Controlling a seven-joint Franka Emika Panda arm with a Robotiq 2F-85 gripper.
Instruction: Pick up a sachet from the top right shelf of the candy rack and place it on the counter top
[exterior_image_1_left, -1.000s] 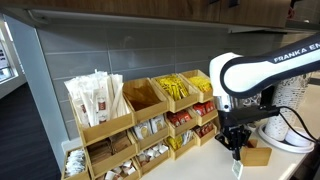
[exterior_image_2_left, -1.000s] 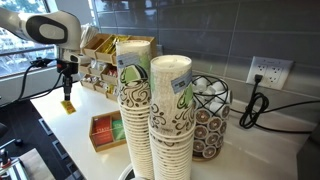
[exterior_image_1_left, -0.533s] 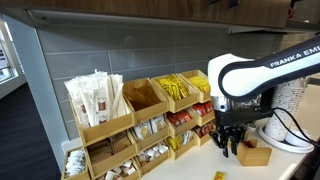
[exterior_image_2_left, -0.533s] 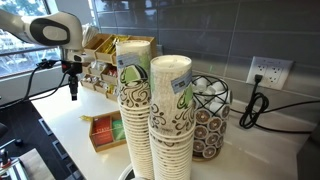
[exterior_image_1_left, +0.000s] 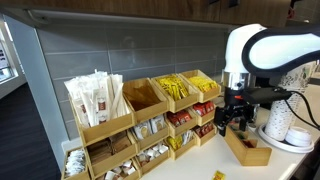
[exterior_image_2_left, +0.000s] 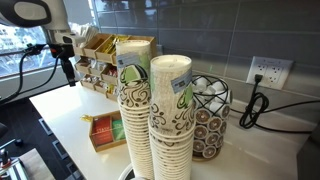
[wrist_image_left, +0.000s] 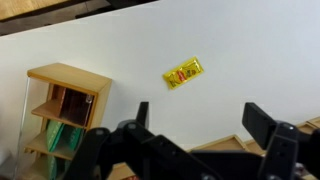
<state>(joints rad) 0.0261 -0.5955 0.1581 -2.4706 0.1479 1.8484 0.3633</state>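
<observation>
In the wrist view the end effector (wrist_image_left: 190, 150) fills the lower edge, its dark fingers (wrist_image_left: 268, 130) spread wide with nothing between them. Beyond them the yellow sachet (wrist_image_left: 183, 73) lies flat and slightly tilted on the white tabletop (wrist_image_left: 250, 50), apart from a small wooden tray (wrist_image_left: 65, 105) holding red and green packets. In an exterior view the sachet (exterior_image_1_left: 219, 176) lies at the very front edge of the picture. Behind it stands the tray (exterior_image_1_left: 250, 152), and the end effector (exterior_image_1_left: 231, 122) hangs beside that tray, clear of the tabletop and touching nothing. Farther back the rack (exterior_image_1_left: 130, 125) stands against the grey tiled wall, and its top right shelf (exterior_image_1_left: 205, 84) holds yellow packets level with the arm's wrist. In the other exterior view two tall stacks of paper cups (exterior_image_2_left: 150, 110) stand nearest. The tray (exterior_image_2_left: 103, 130) lies just past them, and the rack (exterior_image_2_left: 100, 62) is farthest, with the end effector (exterior_image_2_left: 69, 72) hanging beside it.
</observation>
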